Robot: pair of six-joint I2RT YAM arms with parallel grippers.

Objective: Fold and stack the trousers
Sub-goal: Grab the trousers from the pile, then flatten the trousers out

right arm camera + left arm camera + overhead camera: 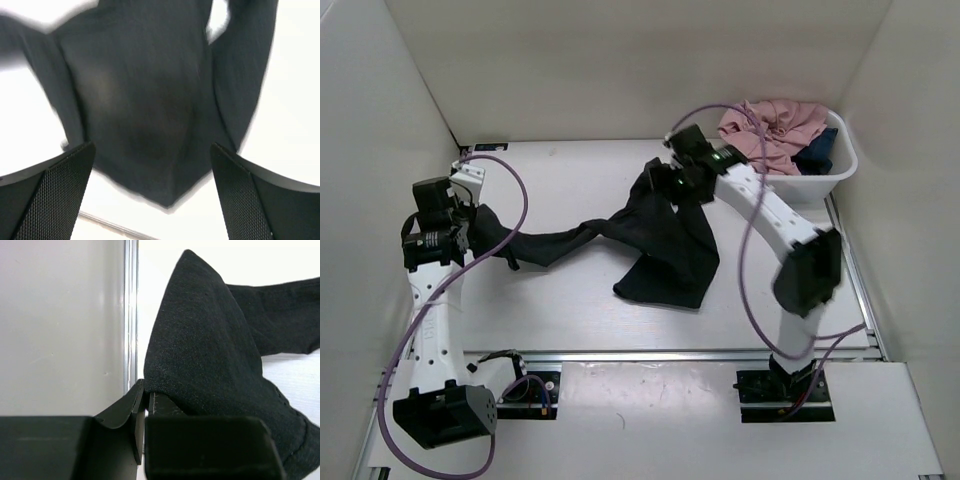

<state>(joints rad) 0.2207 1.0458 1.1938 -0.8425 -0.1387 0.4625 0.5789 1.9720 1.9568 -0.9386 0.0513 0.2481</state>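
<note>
Trousers (660, 245) black, strung across desk (570, 180): one leg end clamped in left pincer (146, 396) near left wall, rest bunched mid-right. Right pincer (152, 146) wide, holding nothing, over heap. Step, likely: regrasp free hem or waistband, pull taut, lay flat before folding. Desk white, smooth; white walls close; white tub (842, 165) far right, pink garment (775, 125) inside.

trousers (665, 245): plain black, unpatterned, middle of the frame
tub (815, 188): white, upper right of the frame
top garment (775, 125) in tub: pink
lower garment (817, 152) in tub: dark blue
left arm (430, 320), right arm (770, 205): white shells, black joints
cables (524, 205): purple
table (570, 320): white
right gripper (152, 147) pads (60, 195): black, fine mesh texture
</note>
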